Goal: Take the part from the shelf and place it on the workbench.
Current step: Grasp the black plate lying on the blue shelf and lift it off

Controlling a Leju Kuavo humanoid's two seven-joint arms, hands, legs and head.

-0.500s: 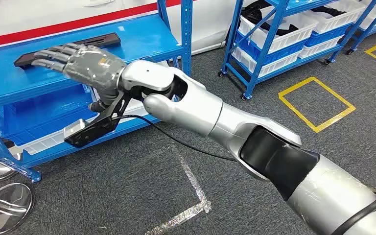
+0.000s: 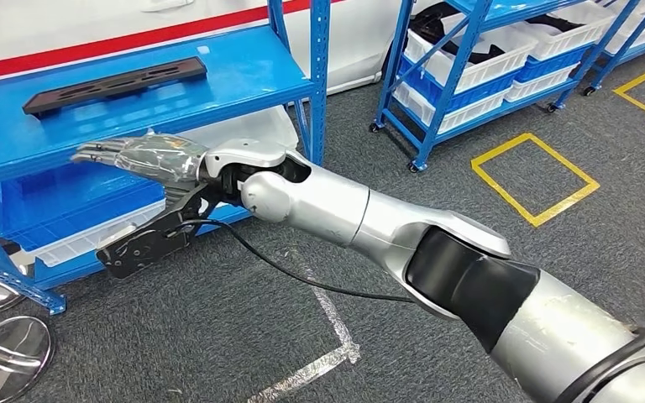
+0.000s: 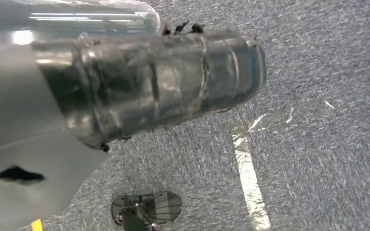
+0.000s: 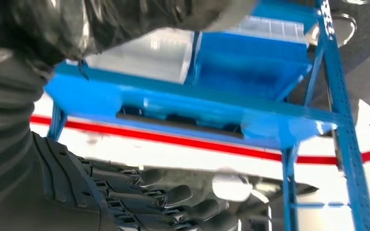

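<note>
Right hand (image 2: 138, 157) open, fingers flat, empty, near shelf (image 2: 243, 71) edge w/ black part (image 2: 113, 85) on top; left wrist cam: grey carpet (image 3: 318, 144), left hand's state can't tell.

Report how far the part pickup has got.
Done: nothing yet; the dark part lies untouched on the blue shelf. In hand: the right hand is stretched out empty at the shelf's front edge, below the part. Left: grasp the part, lift it off, carry it to the workbench and set it down.
</note>
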